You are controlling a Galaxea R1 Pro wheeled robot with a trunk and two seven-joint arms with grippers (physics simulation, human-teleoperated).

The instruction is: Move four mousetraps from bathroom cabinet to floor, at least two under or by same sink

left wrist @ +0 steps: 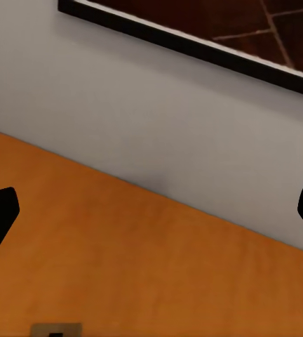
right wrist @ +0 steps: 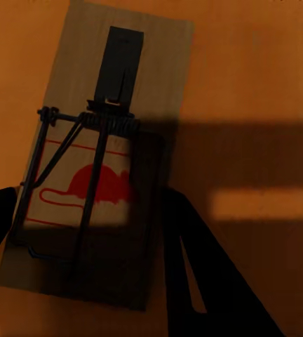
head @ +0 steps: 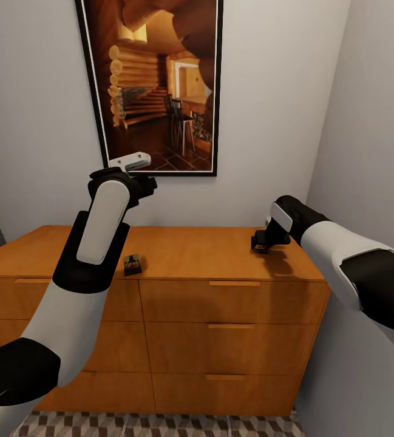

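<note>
Two tan wooden mousetraps point(right wrist: 95, 168) lie on the orange-brown cabinet point(head: 190, 243); none floored; right gripper point(right wrist: 88, 232) spread around one, left gripper point(left wrist: 151, 210) open

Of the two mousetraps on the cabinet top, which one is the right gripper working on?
The mousetrap near the cabinet's right end, lying flat directly beneath the right gripper. The other mousetrap sits near the front edge beside the left arm, well away.
</note>
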